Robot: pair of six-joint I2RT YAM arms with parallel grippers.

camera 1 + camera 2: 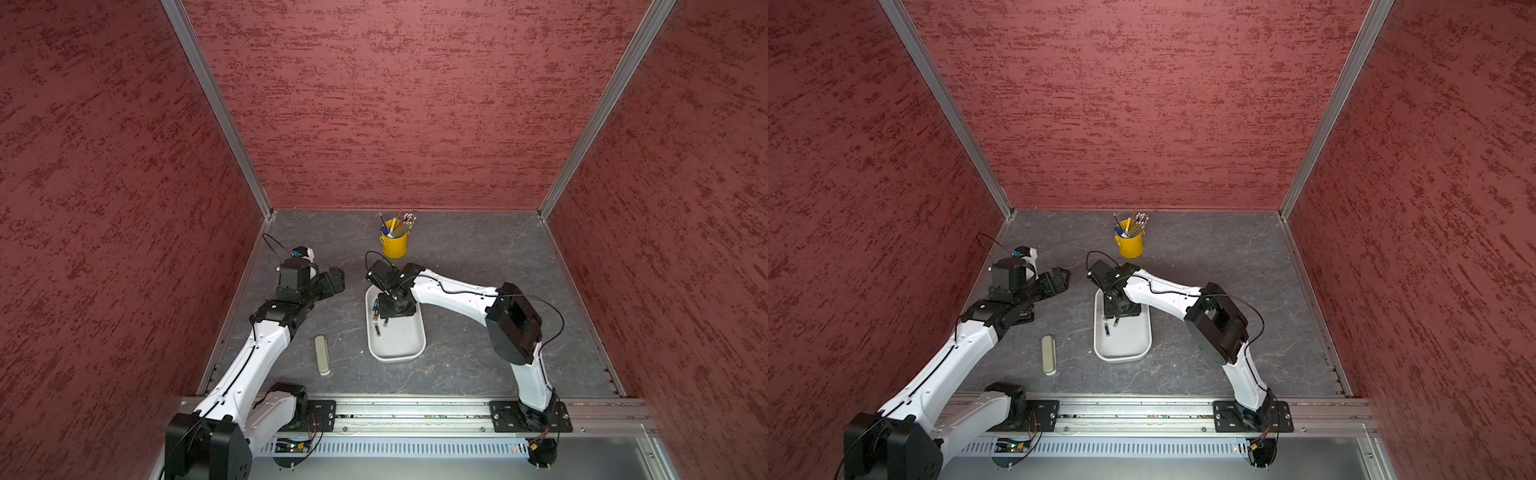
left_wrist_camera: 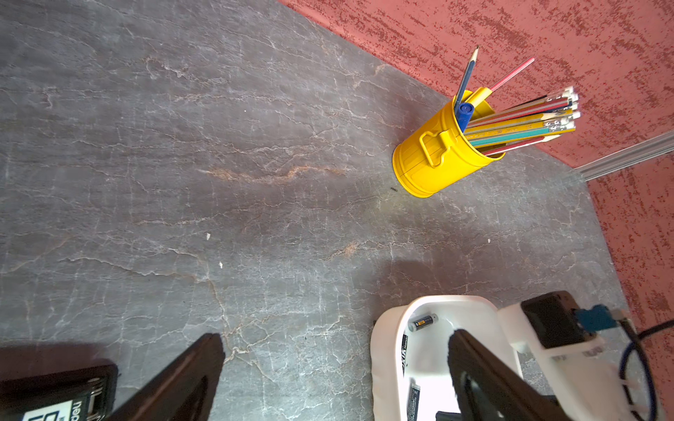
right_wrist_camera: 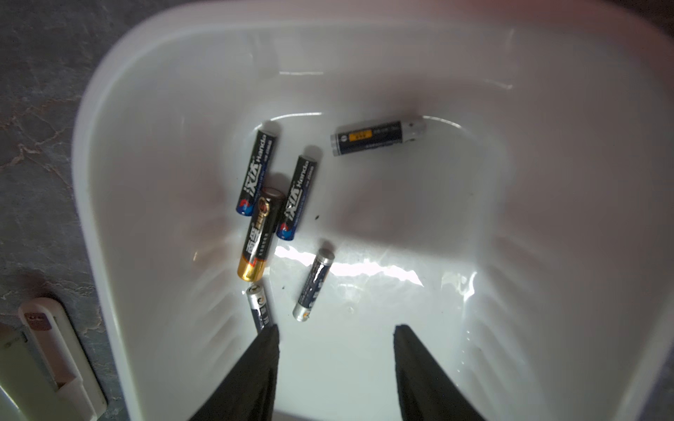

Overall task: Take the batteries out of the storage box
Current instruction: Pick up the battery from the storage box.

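Note:
The white storage box point(image 1: 395, 356) point(image 1: 1121, 355) lies mid-table, and several batteries point(image 3: 260, 235) rest loose on its floor. A gold-ended one lies between two black, blue-tipped ones point(image 3: 255, 173). A yellow-labelled one point(image 3: 375, 136) lies apart and two small silver ones point(image 3: 313, 284) lie nearer the jaws. My right gripper point(image 3: 336, 328) point(image 1: 392, 313) hangs over the box's far end, jaws apart with only bare box floor between them. One fingertip covers a silver battery's end. My left gripper point(image 2: 335, 335) point(image 1: 336, 276) is wide open above the table, left of the box point(image 2: 386, 328).
A yellow pencil cup point(image 1: 394, 241) point(image 2: 437, 156) full of pencils stands behind the box. A slim beige case point(image 1: 322, 355) point(image 3: 51, 350) lies on the grey table left of the box. Red walls close in the back and both sides.

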